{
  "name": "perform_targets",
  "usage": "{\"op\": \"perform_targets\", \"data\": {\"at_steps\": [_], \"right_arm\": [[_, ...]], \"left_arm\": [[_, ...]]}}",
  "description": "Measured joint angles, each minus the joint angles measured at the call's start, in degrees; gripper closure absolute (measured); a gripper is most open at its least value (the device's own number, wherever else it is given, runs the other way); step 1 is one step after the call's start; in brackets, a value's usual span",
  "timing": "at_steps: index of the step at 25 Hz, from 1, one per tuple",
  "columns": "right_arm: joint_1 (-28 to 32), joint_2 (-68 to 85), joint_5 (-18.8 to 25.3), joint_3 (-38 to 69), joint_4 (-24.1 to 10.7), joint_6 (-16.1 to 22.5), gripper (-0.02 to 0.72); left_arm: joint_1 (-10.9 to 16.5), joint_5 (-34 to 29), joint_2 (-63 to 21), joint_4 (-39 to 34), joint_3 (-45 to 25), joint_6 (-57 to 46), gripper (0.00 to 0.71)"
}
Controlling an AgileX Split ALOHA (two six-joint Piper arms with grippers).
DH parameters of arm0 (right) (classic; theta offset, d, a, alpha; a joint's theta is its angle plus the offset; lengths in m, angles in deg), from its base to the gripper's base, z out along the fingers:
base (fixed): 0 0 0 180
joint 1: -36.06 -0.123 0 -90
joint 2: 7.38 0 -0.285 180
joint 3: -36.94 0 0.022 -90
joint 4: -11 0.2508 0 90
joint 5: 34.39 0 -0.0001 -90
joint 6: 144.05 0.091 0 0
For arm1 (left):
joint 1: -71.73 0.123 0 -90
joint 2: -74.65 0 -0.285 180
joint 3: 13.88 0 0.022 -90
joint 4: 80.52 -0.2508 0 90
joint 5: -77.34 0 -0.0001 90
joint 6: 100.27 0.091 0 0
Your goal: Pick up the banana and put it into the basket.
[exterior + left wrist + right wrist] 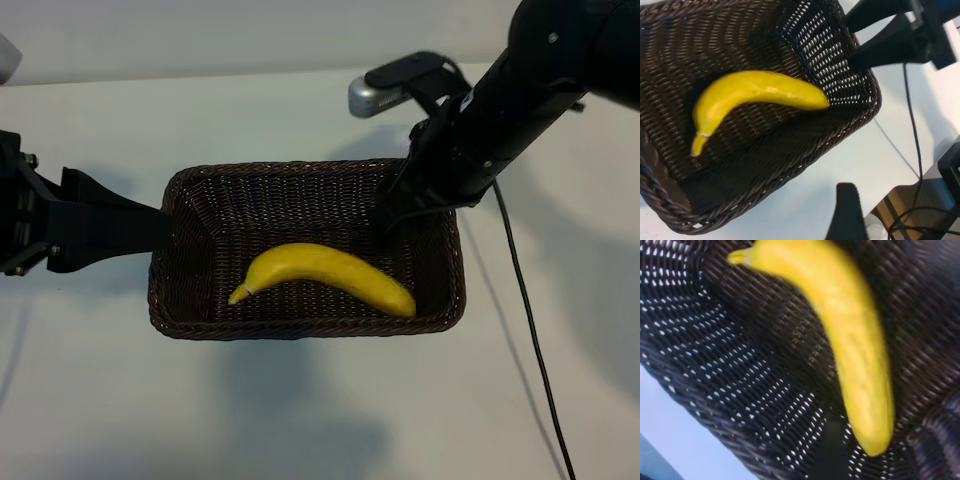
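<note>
The yellow banana (325, 275) lies flat on the floor of the dark woven basket (300, 168), stem tip toward the left arm, with nothing touching it. My right gripper (390, 215) hovers over the basket's far right corner, above the banana's blunt end. It is open and holds nothing. The left wrist view shows the right gripper (852, 37) with jaws spread above the rim. My left gripper (160, 225) stands open at the basket's left end; one of its fingers (846, 210) is outside the basket (860, 115), apart from the wall. In the right wrist view the banana (850, 340) rests on the weave (740, 390).
The basket sits mid-table on a white surface (300, 420). A black cable (530, 340) trails from the right arm toward the front right. The left wrist view shows more cables and a wooden edge (905, 210) beyond the table.
</note>
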Motion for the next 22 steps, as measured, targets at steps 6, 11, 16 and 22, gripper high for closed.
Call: {"op": "perform_targets", "data": {"at_steps": [6,11,16,22], "right_arm": [[2.1,7.3,0.6,0.0,-0.6,1.5,0.250],[4.4,11.5,3.7,0.0,-0.8,1.7,0.258],[6.5,15.9,4.7,0.0,-1.0,1.8,0.258],[6.7,20.2,4.9,0.0,-1.1,1.8,0.258]], "left_arm": [[0.0,-0.8,0.0,-0.1,0.0,-0.3,0.144],[0.0,-1.4,0.0,-1.5,0.0,-1.7,0.144],[0.0,-1.6,1.0,-3.0,0.0,-2.9,0.144],[0.0,-1.0,1.9,-3.1,0.0,-2.8,0.144]]}}
